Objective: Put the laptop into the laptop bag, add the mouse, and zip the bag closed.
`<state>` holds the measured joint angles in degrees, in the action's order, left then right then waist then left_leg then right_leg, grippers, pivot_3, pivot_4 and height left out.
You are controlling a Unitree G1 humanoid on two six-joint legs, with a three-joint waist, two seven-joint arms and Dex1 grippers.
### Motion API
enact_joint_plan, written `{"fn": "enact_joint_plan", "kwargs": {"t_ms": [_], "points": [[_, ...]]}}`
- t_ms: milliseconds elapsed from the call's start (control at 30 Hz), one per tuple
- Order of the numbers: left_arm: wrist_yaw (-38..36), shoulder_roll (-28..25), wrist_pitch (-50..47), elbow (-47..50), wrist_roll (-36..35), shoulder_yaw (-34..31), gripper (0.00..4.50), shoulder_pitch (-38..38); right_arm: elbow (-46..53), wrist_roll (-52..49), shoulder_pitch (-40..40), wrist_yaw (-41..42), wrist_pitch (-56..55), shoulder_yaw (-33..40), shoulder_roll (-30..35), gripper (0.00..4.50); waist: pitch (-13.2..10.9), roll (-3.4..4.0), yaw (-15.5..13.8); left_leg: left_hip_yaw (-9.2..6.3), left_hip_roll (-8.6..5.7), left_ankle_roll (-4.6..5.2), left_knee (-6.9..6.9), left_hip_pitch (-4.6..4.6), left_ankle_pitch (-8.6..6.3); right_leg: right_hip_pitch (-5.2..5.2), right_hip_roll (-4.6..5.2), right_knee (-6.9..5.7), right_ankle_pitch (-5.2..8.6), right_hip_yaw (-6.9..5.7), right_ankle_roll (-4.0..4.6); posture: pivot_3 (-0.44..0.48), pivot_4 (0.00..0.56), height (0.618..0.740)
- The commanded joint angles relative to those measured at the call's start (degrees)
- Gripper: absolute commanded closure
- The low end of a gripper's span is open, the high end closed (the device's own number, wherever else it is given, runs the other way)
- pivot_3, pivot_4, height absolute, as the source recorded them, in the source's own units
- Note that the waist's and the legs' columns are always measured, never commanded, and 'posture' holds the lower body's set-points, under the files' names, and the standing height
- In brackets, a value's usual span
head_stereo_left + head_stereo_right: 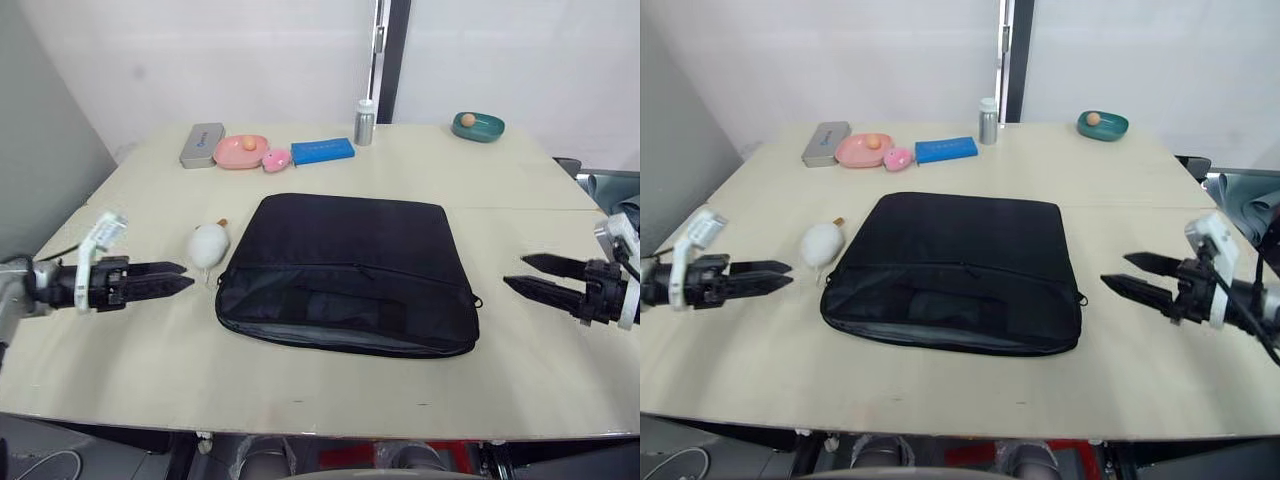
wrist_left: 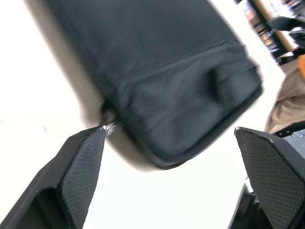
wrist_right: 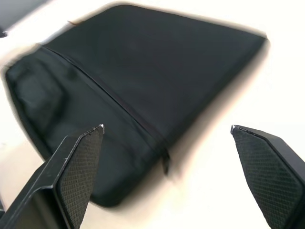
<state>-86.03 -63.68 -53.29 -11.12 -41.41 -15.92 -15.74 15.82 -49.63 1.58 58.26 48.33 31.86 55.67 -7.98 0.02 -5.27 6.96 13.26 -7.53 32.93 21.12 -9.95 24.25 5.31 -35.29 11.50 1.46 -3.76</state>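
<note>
Both grippers sit low at the near end of the table (image 1: 120, 350), one on either side of the laptop bag (image 1: 350, 260), and both have their black fingers spread apart and holding nothing. The left gripper (image 1: 185, 276) points inward at the bag's left near corner, close to it but not touching. The right gripper (image 1: 515, 272) points at the right near corner from a little further off.

The bag lies flat between the two sets of jaws with its front pocket up. From the left wrist, a small silvery zip pull (image 2: 110, 127) shows at the bag's corner, just past one fingertip. From the right wrist, a dark tab (image 3: 165, 162) hangs at the end of the zip line, between the spread fingers.

A thin grey strip runs along the bag's near edge. It may be the laptop inside an open mouth, but I can't tell. No laptop lies out on the table.

Just beyond the left jaws, beside the bag's left edge, sits a small white rounded thing (image 1: 208, 243) with an orange tip. I can't say whether it is the mouse.

If the zip is next, I'd judge that one gripper should pin the fabric near the corner while the other pinches the pull squarely and draws along the seam, not upward.
</note>
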Motion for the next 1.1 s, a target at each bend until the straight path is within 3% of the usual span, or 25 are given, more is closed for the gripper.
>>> {"fn": "enact_joint_plan", "kwargs": {"t_ms": [33,167,367,400,633,833,1100], "points": [[-5.08,-3.24,-2.0,9.95,-6.28,-4.98,0.0,1.88,8.47,-5.49,-4.93,-1.56,1.18,-1.9,-0.06,0.84,0.0,0.0,0.03,0.01,0.0,0.01,0.01,0.0,0.01,0.0,0.0,-0.01,0.0,0.02,0.0,0.0,0.15,0.74],[-4.84,-1.75,1.21,16.44,-7.05,-5.28,0.0,5.13,10.57,-8.91,-13.41,-4.61,2.24,-10.0,-4.45,2.26,0.02,0.04,0.36,0.05,0.01,-0.01,0.0,-0.05,0.0,-0.01,-0.01,-0.08,0.0,0.05,0.0,0.0,0.15,0.74],[-1.48,0.42,-0.13,26.36,-13.1,-9.47,0.0,7.32,6.26,-2.41,-21.55,-3.35,-0.87,-25.16,-11.7,4.33,0.06,-0.05,0.34,0.04,0.03,0.05,0.05,0.09,0.05,0.22,-0.04,-0.13,-0.01,0.02,0.02,0.0,0.15,0.74],[-0.96,0.6,-0.23,28.36,-14.05,-10.1,0.0,7.98,5.25,-0.75,-22.29,-2.76,-1.75,-27.82,-13.0,4.48,0.06,-0.04,0.32,0.03,0.03,0.05,0.04,0.1,0.05,0.22,-0.04,-0.12,0.0,0.0,0.02,0.0,0.15,0.74],[1.0,-0.36,0.73,33.47,-13.96,-11.79,0.0,12.11,-6.66,15.51,-28.88,-1.77,-10.43,-42.21,-19.57,4.48,0.06,-0.07,1.03,0.03,0.02,-0.03,0.11,0.21,0.02,0.29,-0.03,-0.28,0.01,0.02,0.03,0.0,0.15,0.74],[0.45,-0.84,1.52,29.39,-13.4,-12.82,0.0,12.81,-7.78,15.72,-29.77,2.8,-11.73,-43.02,-21.38,4.48,0.06,-0.08,1.09,0.02,0.02,0.0,0.13,0.17,0.05,0.31,-0.04,-0.3,0.01,0.02,0.04,0.0,0.15,0.74],[0.38,-0.41,2.61,26.58,-12.59,-10.93,0.0,12.51,-6.04,10.17,-28.91,4.79,-10.41,-38.26,-23.51,4.48,0.07,-0.08,1.06,0.02,0.04,0.02,0.26,0.16,0.05,0.32,-0.04,-0.45,0.02,0.04,0.07,0.0,0.15,0.74]]}}
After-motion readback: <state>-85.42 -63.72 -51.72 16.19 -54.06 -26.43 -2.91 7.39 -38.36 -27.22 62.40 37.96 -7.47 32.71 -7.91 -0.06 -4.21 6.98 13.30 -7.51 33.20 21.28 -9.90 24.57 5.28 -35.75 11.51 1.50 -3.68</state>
